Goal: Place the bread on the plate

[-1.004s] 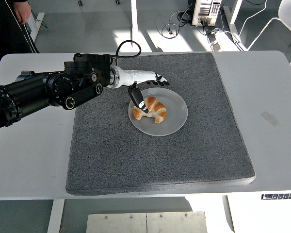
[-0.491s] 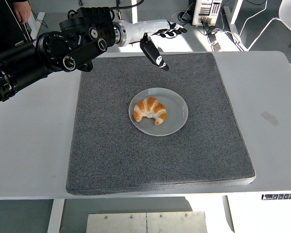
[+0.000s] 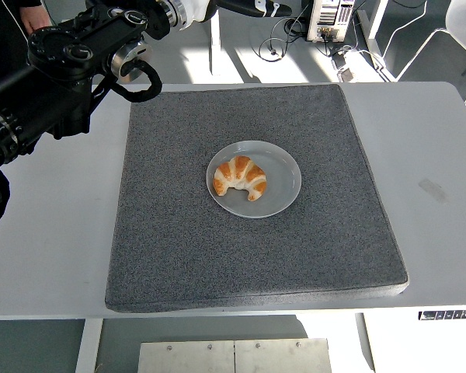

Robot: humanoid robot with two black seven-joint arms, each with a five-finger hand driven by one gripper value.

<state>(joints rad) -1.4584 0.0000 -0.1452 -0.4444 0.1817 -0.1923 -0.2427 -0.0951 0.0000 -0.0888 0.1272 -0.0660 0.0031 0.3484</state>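
Grey plate (image 3: 283,198) mid-mat, croissant (image 3: 241,176) aboard

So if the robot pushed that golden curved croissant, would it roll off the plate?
Probably not: the golden curved croissant lies flat on the round grey plate, so it would likely slide. It looks light and flaky, so squeezing might crush it.

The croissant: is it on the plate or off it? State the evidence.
On the plate. The croissant lies wholly inside the rim of the grey plate on the mat, with nothing touching it.
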